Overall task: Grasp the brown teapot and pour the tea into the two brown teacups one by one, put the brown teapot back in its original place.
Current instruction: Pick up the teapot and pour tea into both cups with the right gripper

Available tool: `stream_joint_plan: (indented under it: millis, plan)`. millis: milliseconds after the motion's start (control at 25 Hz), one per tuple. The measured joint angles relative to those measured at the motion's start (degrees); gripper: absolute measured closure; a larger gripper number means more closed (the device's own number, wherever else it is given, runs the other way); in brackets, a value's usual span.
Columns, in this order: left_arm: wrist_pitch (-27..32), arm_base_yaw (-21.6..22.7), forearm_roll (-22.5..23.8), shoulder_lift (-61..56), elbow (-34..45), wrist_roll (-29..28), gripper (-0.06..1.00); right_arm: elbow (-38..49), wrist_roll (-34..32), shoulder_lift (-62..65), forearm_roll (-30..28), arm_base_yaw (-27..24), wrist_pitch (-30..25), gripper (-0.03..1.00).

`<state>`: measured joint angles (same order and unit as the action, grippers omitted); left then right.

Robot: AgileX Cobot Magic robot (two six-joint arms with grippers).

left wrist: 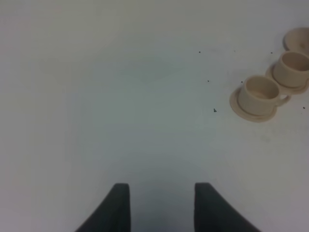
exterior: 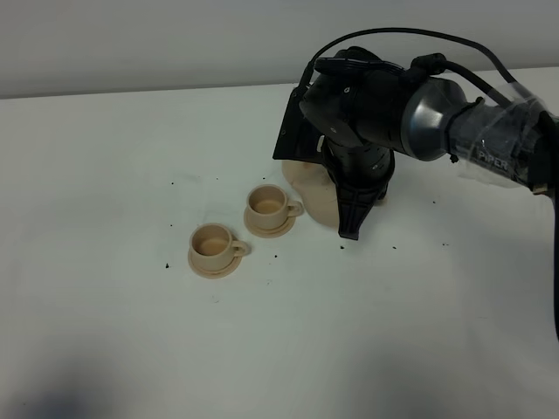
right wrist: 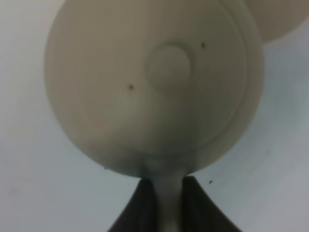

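Observation:
The brown teapot [right wrist: 154, 82] fills the right wrist view from above, its lid knob toward the middle. My right gripper [right wrist: 166, 188] is shut on the teapot's loop handle. In the high view the right arm hides most of the teapot [exterior: 307, 194], and the right gripper [exterior: 349, 223] points down beside it. The two brown teacups stand on their small saucers to the teapot's left, one [exterior: 266, 205] close to it and the other [exterior: 212, 244] nearer the front. Both cups [left wrist: 258, 94] [left wrist: 292, 67] also show in the left wrist view. My left gripper [left wrist: 161, 203] hangs open over bare table, far from them.
A wide tan saucer rim [right wrist: 282, 19] shows just beyond the teapot in the right wrist view. Dark specks are scattered on the white table [exterior: 131, 332] around the cups. The right arm's black cable arcs above its wrist.

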<state>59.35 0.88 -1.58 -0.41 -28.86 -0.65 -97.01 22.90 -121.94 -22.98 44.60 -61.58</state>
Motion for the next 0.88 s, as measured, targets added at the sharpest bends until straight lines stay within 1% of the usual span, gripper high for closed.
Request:
stream_joint_plan:
  millis: [280, 520, 680, 880]
  plan:
    - [0.0, 0.0, 0.0, 0.0, 0.0, 0.0, 0.58, 0.0, -0.1, -0.5, -1.6, 0.0, 0.7, 0.84]
    - [0.0, 0.0, 0.0, 0.0, 0.0, 0.0, 0.58, 0.0, -0.3, -0.5, -5.8, 1.9, 1.3, 0.84]
    - [0.0, 0.0, 0.0, 0.0, 0.0, 0.0, 0.58, 0.0, -0.3, -0.5, -7.2, 3.1, 2.1, 0.84]
    - [0.0, 0.0, 0.0, 0.0, 0.0, 0.0, 0.58, 0.0, -1.0, -1.1, -10.3, 3.8, 2.4, 0.84]
